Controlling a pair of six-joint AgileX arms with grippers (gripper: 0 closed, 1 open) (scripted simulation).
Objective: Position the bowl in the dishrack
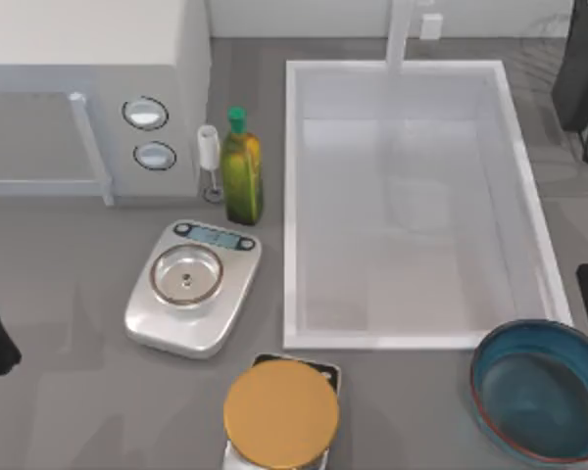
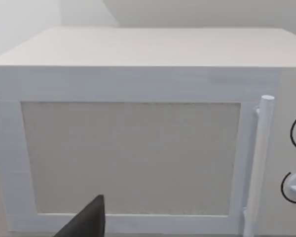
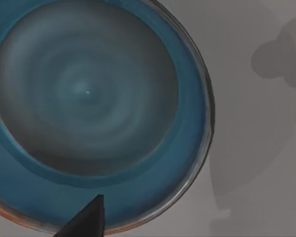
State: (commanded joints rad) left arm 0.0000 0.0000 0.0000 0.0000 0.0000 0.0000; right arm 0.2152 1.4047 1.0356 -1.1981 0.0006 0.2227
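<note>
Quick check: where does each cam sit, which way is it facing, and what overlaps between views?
Top view: above the table, looking down on sink, scale, bowl; dark bits of both arms at the edges.
Left wrist view: on the left arm, facing the microwave door; a dark fingertip shows.
Right wrist view: on the right arm, looking down into the bowl; a dark fingertip shows.
Shared: bowl and microwave also appear from above.

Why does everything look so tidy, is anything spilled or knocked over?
Nothing stands out. The bowl sits upright and empty on the table by the sink, the bottle stands straight, and nothing has spilled. The bowl just isn't in the dishrack yet.
</note>
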